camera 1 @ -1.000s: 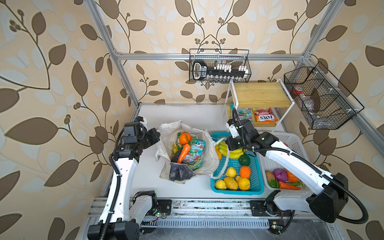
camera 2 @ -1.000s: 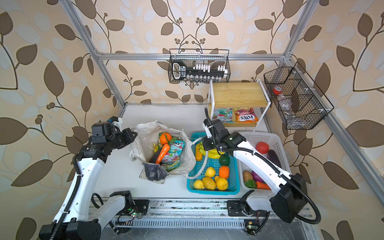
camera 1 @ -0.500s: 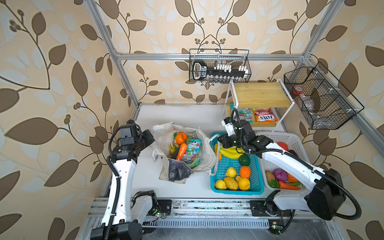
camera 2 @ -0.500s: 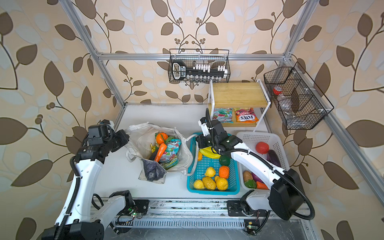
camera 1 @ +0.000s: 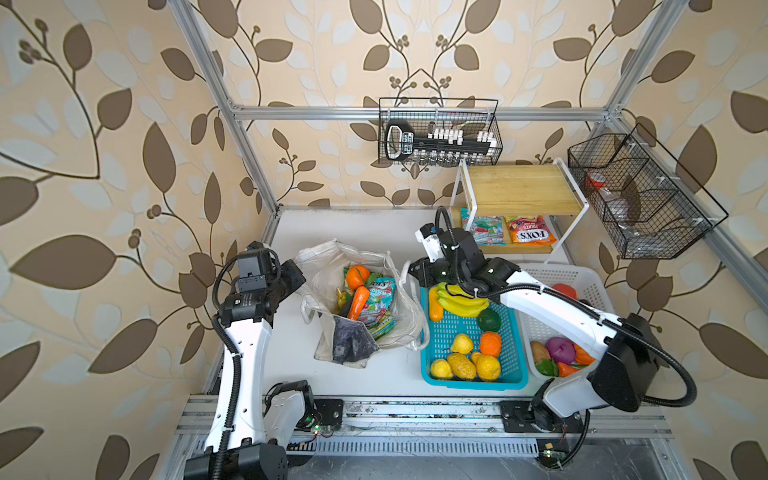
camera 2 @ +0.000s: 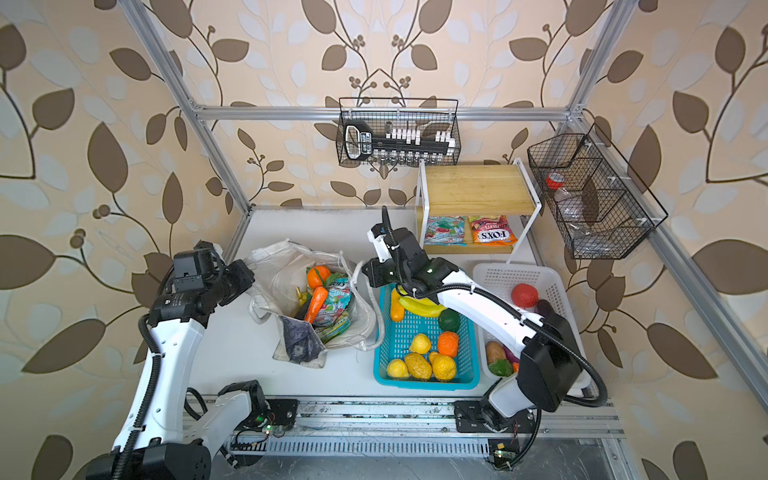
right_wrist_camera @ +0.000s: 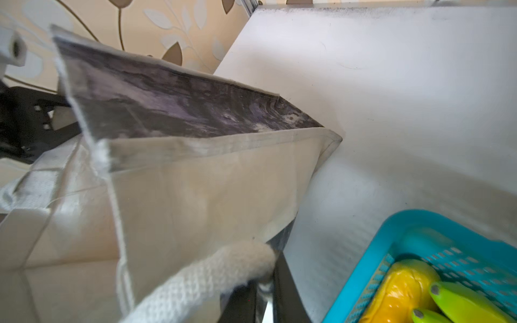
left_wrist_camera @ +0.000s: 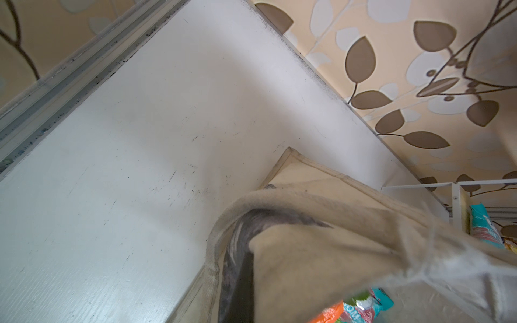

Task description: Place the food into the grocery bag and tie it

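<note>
Open canvas tote [camera 1: 324, 278] on the desk [camera 1: 291, 353], holding an orange [camera 1: 357, 276], carrot [camera 1: 359, 301] and snack packets [camera 1: 378, 307]. My left jaws are closed on its left rim; my right jaws are clamped on its white handle [right_wrist_camera: 209, 276], beside the blue basket [camera 1: 422, 332].

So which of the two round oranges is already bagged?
The orange inside the grocery bag, next to the carrot; the other orange lies in the blue basket.

Off-white canvas tote bag [camera 1: 322, 274], dark marbled print: slumped open, rim pinched by my left pincer [camera 1: 299, 276], handle by my right pincer [camera 1: 410, 270]. Inside: round orange [camera 1: 357, 276], orange carrot [camera 1: 359, 300], glossy snack packets [camera 1: 380, 305].
</note>
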Available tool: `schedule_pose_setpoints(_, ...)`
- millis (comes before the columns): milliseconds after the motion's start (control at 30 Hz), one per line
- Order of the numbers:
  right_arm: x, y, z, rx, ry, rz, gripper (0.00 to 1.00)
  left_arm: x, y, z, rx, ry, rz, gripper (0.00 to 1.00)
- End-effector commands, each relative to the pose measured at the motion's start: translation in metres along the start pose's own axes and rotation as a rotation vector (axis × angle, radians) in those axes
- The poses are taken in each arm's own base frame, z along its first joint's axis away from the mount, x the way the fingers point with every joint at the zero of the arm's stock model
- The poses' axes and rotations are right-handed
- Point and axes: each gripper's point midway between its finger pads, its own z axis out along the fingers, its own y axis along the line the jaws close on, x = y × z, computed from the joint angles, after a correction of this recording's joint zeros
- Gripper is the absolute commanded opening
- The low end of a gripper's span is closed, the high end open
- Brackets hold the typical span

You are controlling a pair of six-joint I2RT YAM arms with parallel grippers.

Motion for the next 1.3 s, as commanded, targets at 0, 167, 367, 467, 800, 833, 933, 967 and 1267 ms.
schedule_pose_setpoints(0, 0.010, -0.020, 0.016, 0.058, 0.045, 0.031, 0.12, -0.010, 0.002, -0.002, 0.000, -0.060, 0.020, 0.00)
schedule_pose_setpoints(167, 0.024, -0.044, 0.007, 0.198, 0.037, 0.001, 0.18, -0.005, -0.005, 0.003, 0.046, -0.034, 0.018, 0.00)
schedule_pose_setpoints(367, 0.030, -0.051, -0.022, 0.223, 0.021, 0.023, 0.53, -0.003, -0.007, 0.005, 0.062, -0.018, 0.020, 0.00)
schedule_pose_setpoints(467, 0.042, -0.052, -0.037, 0.194, 0.040, 0.051, 0.61, -0.002, -0.008, 0.005, 0.072, -0.019, 0.022, 0.00)
schedule_pose_setpoints(800, 0.092, -0.064, -0.041, 0.110, 0.112, 0.090, 0.47, -0.005, -0.006, 0.004, 0.055, -0.031, 0.019, 0.00)
schedule_pose_setpoints(833, 0.094, -0.062, -0.037, 0.083, 0.111, 0.087, 0.47, -0.006, -0.006, 0.003, 0.052, -0.036, 0.019, 0.00)
schedule_pose_setpoints(933, 0.100, -0.055, -0.021, -0.012, 0.118, 0.103, 0.44, -0.006, -0.007, 0.004, 0.059, -0.032, 0.017, 0.00)
schedule_pose_setpoints(967, 0.101, -0.056, -0.017, -0.018, 0.120, 0.103, 0.44, -0.005, -0.007, 0.004, 0.060, -0.029, 0.016, 0.00)
schedule_pose_setpoints(1267, 0.126, -0.064, 0.005, -0.034, 0.179, 0.134, 0.27, -0.002, -0.009, 0.007, 0.078, -0.014, 0.021, 0.00)
